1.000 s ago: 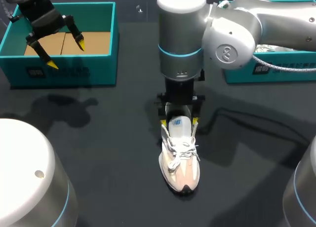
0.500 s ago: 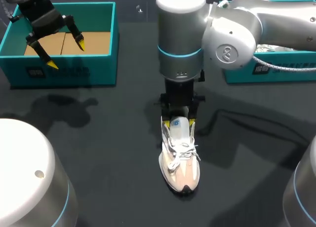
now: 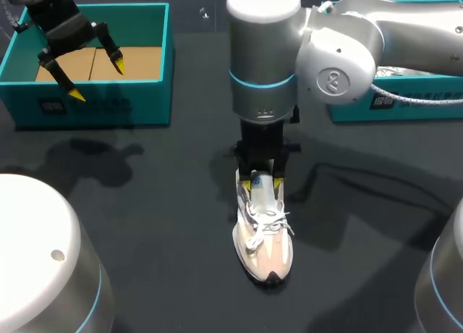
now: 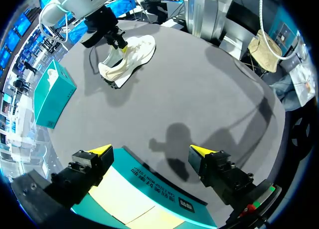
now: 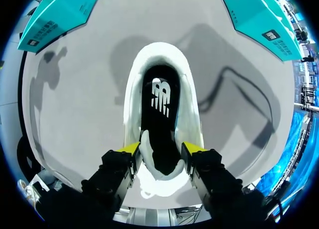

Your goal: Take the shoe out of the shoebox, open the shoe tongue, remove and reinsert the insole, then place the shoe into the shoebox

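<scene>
- Left arm (image 3: 54, 14): hangs over the teal shoebox (image 3: 94, 105) at the bench's (image 3: 145, 203) far left corner. Left jaws stand wide apart with nothing between them, and the yellow tips (image 3: 117, 60) are by the box's near wall. The box holds nothing that shows.
- Shoe (image 3: 265, 235): out of the box, upright on its sole mid-bench, well apart from the shoebox. Toe points toward the near edge, heel toward the far side. Laces look tied over the forefoot.
- Right arm (image 3: 340, 51): comes in from the right and drops straight down over the shoe's opening. Right jaws look clamped on the shoe. In the right wrist view one yellow fingertip (image 5: 130, 148) sits against each side of the tongue (image 3: 262, 199). How hard they press can't be judged.
- Insole (image 5: 159, 109): dark, seen down the opening, lying flat inside and not lifted.
- Second box (image 3: 405, 105): teal, far right of the bench, partly hidden by the right arm. Something pale lies inside, can't tell what.
- Step, my read: take-out is done, tongue-opening is in hand, and the insole steps and boxing are not yet done.
- Next move, my read: the tongue needs pulling up and forward to widen the mouth without tipping the shoe. The left jaws are free to pin it or reach the insole.
</scene>
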